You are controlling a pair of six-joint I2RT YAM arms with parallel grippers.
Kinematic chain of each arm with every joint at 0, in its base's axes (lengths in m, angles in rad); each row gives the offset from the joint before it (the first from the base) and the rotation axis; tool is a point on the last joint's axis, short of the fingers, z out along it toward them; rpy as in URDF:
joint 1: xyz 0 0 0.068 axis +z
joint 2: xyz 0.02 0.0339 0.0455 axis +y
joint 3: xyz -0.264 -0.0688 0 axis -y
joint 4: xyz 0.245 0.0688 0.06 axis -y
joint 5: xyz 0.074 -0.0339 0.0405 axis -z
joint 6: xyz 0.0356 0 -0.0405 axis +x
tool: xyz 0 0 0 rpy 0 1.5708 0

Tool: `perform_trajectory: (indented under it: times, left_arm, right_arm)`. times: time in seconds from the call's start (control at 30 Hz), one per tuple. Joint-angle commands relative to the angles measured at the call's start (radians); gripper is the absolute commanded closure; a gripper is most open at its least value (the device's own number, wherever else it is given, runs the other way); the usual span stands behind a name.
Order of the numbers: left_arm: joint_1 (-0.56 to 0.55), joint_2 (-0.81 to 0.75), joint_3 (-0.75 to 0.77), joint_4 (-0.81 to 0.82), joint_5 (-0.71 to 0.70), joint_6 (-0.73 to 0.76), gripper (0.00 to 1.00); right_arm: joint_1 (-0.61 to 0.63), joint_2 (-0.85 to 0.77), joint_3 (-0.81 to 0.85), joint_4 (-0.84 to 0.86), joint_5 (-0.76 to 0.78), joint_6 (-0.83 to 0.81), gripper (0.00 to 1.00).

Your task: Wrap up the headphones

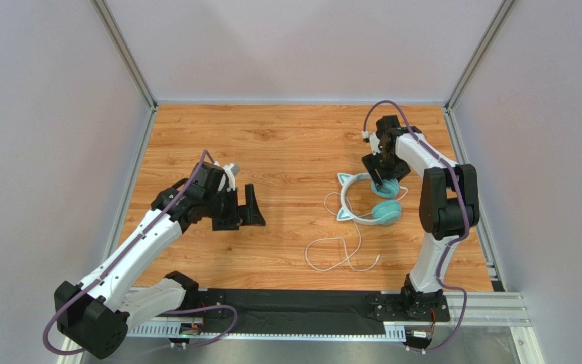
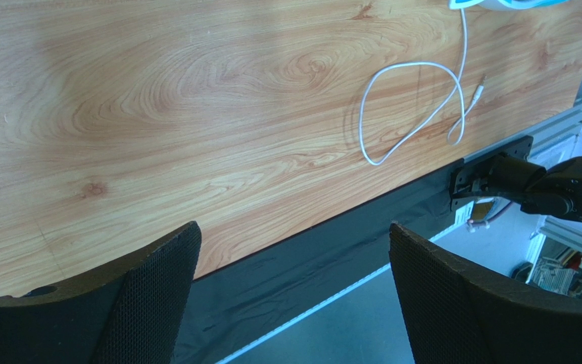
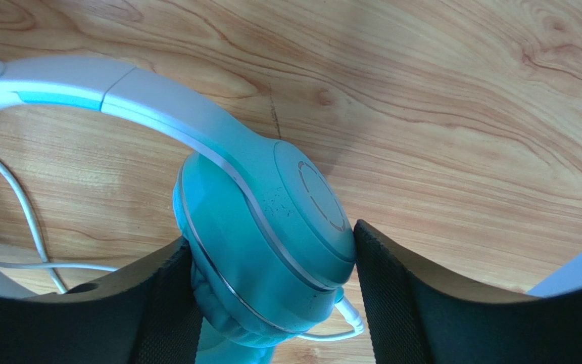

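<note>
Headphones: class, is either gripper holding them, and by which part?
The right gripper clasps the headphones by one ear cup, a finger on each side; the left gripper is open and empty.

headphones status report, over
Left gripper open, empty. Right gripper straddling headphones ear cup, grip unconfirmed. Cable loose on table. Nothing blocking.

Bright, even light; the headphones (image 3: 271, 227) cast a soft shadow.

The headphones (image 1: 387, 212) lie on the wooden table (image 1: 271, 152).
</note>
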Motion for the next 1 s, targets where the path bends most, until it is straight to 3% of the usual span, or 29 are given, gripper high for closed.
perform_trajectory:
  times: [0.0,0.1,0.23,0.3,0.47,0.53,0.57,0.6,0.67,0.8,0.97]
  left_arm:
    - [0.006,-0.012,-0.015,0.026,0.015,-0.014,0.02]
    - [0.006,-0.027,-0.03,0.033,0.021,-0.014,0.03]
    - [0.006,-0.05,-0.041,0.038,0.006,-0.019,0.03]
    - [0.006,-0.056,-0.039,0.038,0.004,-0.019,0.03]
    - [0.006,-0.058,-0.033,0.027,0.01,-0.007,0.03]
    - [0.006,-0.062,-0.033,0.021,0.006,-0.002,0.03]
    - [0.006,-0.064,-0.033,0.02,0.003,0.001,0.03]
    - [0.006,-0.062,-0.032,0.02,0.003,0.003,0.03]
    - [0.006,-0.056,-0.03,0.018,0.003,0.007,0.03]
    - [0.006,-0.047,-0.024,0.02,0.007,0.009,0.03]
    - [0.006,-0.052,-0.021,0.02,0.01,0.01,0.03]
  right_arm:
    - [0.01,-0.008,0.021,0.002,-0.02,0.051,0.39]
    - [0.01,-0.006,0.035,-0.014,0.075,0.102,0.59]
    - [0.01,-0.02,0.032,-0.023,0.1,0.166,0.72]
    - [0.009,-0.037,0.022,-0.021,0.106,0.244,0.88]
    - [-0.004,-0.066,0.012,-0.026,0.041,0.413,0.94]
    - [-0.004,-0.08,-0.007,-0.015,0.012,0.468,0.83]
    - [-0.004,-0.098,-0.02,-0.008,-0.02,0.484,0.7]
    - [-0.004,-0.107,-0.031,0.001,-0.032,0.494,0.45]
    - [-0.004,-0.127,-0.051,0.018,-0.054,0.517,0.26]
    - [-0.002,-0.16,-0.09,0.06,-0.057,0.482,0.13]
    - [0.006,-0.231,-0.206,0.155,-0.051,0.248,0.07]
